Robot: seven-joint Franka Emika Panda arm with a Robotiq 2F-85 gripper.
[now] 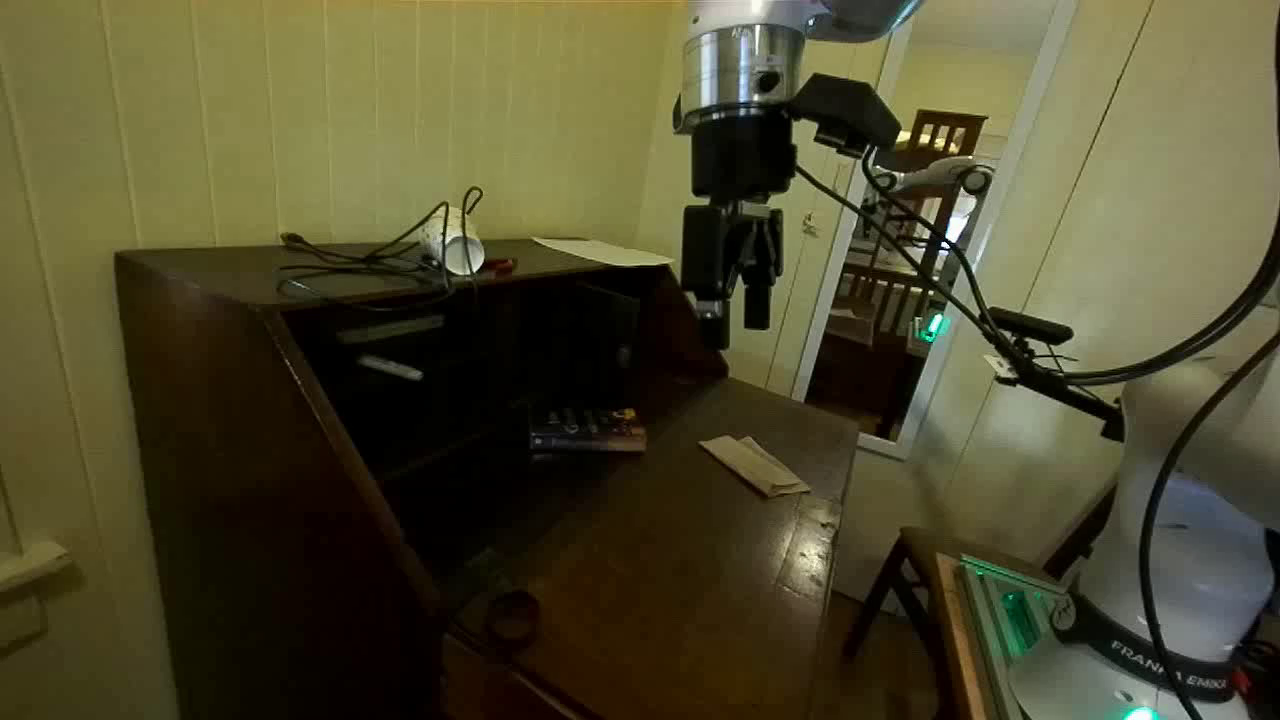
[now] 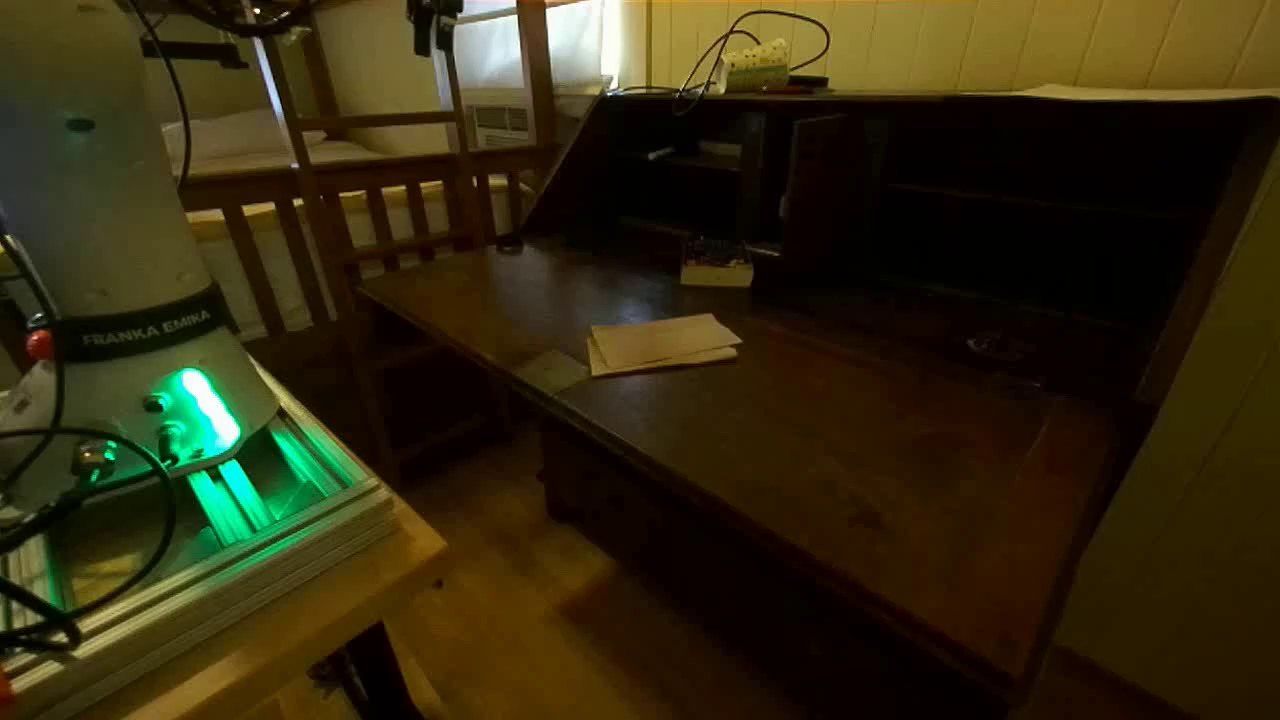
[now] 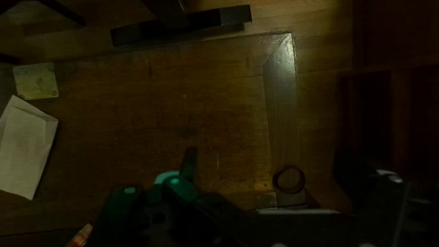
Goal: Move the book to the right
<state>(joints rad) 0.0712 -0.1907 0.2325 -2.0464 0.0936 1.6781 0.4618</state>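
My gripper point(image 1: 735, 325): hung above the desk point(image 1: 660, 560), well apart from the book point(image 2: 716, 264).
Book: lay on the desk, toward the back near the compartments point(image 2: 1020, 240), just left of a swung-out door point(image 2: 815, 190) in an exterior view.
Folded paper point(image 2: 662, 344): rested before the book, nearer the front edge, a plate point(image 2: 552, 372) just beside it.
Ring point(image 2: 510, 243): sat at an end of the desk, well apart from the book.
Upper ledge point(image 1: 215, 268): bore a cup point(image 1: 460, 250) on its side beside a cable point(image 1: 350, 268), and a sheet point(image 1: 603, 252) to the cup's right in both exterior views.
My base point(image 2: 110, 390): stood on a table point(image 2: 400, 555) across from the desk's front edge.
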